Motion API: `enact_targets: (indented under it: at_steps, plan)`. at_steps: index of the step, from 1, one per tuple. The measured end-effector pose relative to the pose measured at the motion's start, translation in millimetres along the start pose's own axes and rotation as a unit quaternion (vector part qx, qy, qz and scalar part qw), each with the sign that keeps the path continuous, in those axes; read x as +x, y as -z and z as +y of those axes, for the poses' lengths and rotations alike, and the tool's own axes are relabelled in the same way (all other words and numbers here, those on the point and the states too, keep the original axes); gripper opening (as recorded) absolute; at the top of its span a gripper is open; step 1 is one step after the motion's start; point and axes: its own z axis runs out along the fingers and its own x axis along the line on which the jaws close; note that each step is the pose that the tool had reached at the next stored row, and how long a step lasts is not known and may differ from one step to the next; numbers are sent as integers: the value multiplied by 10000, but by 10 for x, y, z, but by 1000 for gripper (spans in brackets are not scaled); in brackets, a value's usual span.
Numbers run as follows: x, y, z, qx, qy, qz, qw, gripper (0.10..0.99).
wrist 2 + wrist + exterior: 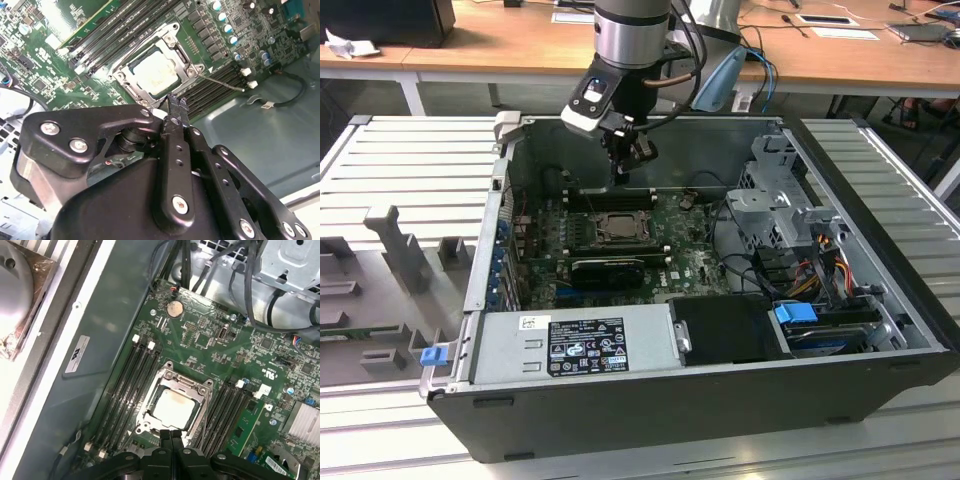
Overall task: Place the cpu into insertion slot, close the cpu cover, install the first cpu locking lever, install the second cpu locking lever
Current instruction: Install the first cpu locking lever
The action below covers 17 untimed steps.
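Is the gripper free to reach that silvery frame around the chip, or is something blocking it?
Probably yes. The gripper hangs close above the cpu cover in the open case, with nothing between them; the cables lie well aside.

In the exterior view a black-and-white label (586, 345) and a small white sticker (530, 322) sit on the power supply (505, 350); their print is too small to read. In the first wrist view a rectangular sticker (77, 354) with a dark logo sits on the case wall (115, 315); white markings dot the circuit board (210, 340) around the insertion slot (186, 383), none legible.
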Motion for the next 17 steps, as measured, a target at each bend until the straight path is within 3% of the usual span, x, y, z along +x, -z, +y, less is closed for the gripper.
enact_targets:
  at_steps: [17]
  plan:
    - [0, 0, 0, 29, 579, 3, 9983, 106]
